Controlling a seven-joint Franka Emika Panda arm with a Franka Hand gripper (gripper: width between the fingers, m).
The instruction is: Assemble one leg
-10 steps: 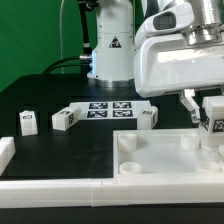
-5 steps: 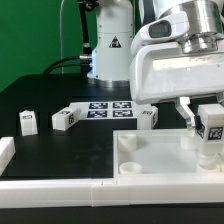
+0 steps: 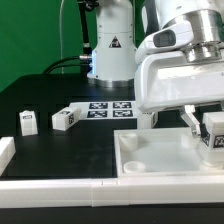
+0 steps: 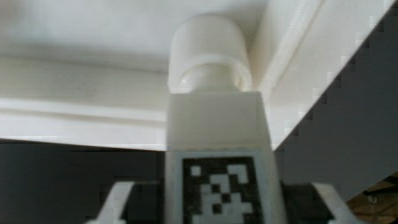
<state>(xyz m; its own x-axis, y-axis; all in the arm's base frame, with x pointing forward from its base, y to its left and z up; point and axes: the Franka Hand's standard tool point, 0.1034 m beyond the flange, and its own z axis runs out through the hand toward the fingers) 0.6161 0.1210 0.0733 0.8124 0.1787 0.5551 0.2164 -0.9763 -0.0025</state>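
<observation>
You are holding the leg (image 3: 214, 138) upright in the gripper (image 3: 208, 128), its jaws closing narrowly on the leg's flanks. The wrist view is showing a finger (image 4: 125, 205) on either side of the tag. The leg is hanging at about three o'clock in the exterior view, at the near right corner of the square tray-like top (image 3: 165, 160) on the exterior view's right. I judge you are carrying it this way so that its rounded peg (image 4: 214, 55) is pointing squarely into that corner, where a socket is probably waiting. I cannot tell whether the peg is already entering anything, because the leg itself is hiding the spot. The tray-like top is lying with its recess facing up, so the corner hole (image 3: 128, 166) at its nine o'clock edge is showing open. Apart from the leg you are holding over it, nothing loose is lying in the part of the basin you are seeing. The spare legs (image 3: 64, 119) are waiting on the black table. One is sitting just beside the nine o'clock end of the marker board (image 3: 108, 108), one is at its three o'clock end, and a third is standing well apart at the exterior view's nine o'clock.
</observation>
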